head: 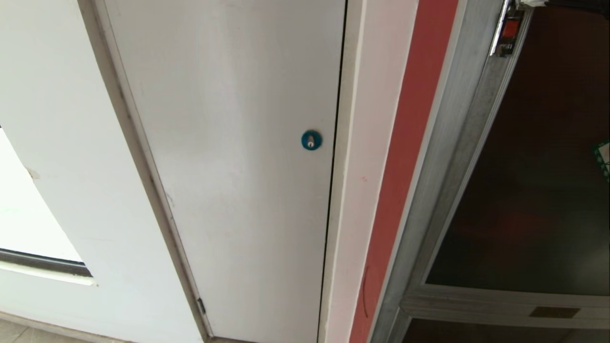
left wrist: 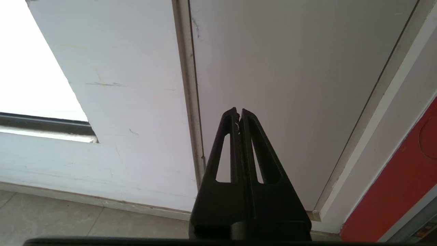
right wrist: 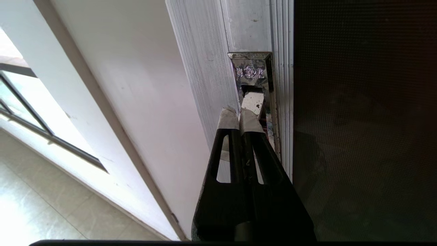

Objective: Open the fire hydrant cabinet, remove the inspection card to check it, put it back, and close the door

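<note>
Nearest to us, our black left tool [left wrist: 238, 114] hangs low with its two fingers pressed together on nothing, pointing at the plain white panel door [head: 228, 157] and the pale tiled floor [left wrist: 68, 218] below it. Our black right tool [right wrist: 239, 116], its fingertips wrapped in pale tape, is also closed with nothing between the fingers; its tips sit right at the shiny chrome latch plate [right wrist: 252, 73] on the silver frame, though we cannot tell whether they touch it.

Farther off, the white panel door carries a round blue lock [head: 311, 140] near its right edge. To the right of that door come a white jamb, then a red painted strip of wall [head: 405, 157], then the tall silver metal-framed fire hydrant cabinet [head: 452, 143]. Its large dark tinted glass door [head: 533, 190] lies flush in the frame, with a small red latch [head: 509, 29] at the upper left of the frame and a green-edged white sticker [head: 604, 159] at the far right.
</note>
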Motion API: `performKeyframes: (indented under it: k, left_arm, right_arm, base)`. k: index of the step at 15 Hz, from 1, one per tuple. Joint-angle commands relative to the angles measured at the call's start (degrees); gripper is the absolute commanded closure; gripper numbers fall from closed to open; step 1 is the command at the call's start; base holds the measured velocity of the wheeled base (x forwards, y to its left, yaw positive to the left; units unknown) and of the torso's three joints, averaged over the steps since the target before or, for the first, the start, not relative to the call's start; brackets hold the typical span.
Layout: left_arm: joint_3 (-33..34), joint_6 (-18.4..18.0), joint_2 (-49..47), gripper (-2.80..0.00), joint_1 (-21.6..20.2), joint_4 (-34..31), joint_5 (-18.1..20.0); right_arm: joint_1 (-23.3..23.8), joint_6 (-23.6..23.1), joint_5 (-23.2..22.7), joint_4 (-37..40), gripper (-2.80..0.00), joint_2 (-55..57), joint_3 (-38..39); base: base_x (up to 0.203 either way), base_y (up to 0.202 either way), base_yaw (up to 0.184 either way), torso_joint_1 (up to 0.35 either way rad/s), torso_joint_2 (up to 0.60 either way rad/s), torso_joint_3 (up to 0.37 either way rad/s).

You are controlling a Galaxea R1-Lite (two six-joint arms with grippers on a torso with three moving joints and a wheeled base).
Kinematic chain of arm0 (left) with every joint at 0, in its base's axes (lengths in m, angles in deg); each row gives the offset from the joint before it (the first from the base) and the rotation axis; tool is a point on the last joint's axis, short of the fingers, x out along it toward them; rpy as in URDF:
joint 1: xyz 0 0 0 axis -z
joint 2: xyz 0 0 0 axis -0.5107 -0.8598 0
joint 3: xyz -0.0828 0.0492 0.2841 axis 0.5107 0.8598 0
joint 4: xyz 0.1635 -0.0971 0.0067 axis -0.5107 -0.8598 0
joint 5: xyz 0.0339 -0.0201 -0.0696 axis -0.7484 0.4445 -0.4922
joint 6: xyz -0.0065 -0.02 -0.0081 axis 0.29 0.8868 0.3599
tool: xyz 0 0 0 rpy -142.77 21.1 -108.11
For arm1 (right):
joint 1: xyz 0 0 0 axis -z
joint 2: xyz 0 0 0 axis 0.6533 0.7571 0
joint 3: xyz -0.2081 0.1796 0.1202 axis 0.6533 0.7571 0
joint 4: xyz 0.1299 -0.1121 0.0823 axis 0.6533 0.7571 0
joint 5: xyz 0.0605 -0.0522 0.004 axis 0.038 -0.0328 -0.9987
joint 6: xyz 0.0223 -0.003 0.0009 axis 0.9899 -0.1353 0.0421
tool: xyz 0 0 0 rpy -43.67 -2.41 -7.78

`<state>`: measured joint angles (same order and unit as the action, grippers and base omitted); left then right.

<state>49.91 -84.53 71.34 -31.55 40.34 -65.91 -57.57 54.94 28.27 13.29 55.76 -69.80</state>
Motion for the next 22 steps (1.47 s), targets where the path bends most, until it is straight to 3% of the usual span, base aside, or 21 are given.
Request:
performKeyframes:
  k: [1, 22]
  left_arm:
    - [0.4, 0.0, 0.0, 0.0, 0.0, 0.0, 0.0]
    - [0.4, 0.0, -0.1, 0.0, 0.0, 0.0, 0.0]
  right_arm:
    - [0.4, 0.1, 0.0, 0.3, 0.0, 0.5, 0.2]
    - [2.6, 0.1, 0.0, 0.1, 0.0, 2.0, 1.8]
  base:
    - [0.0, 0.0, 0.0, 0.0, 0.0, 0.0]
    - [0.0, 0.0, 0.0, 0.0, 0.0, 0.0]
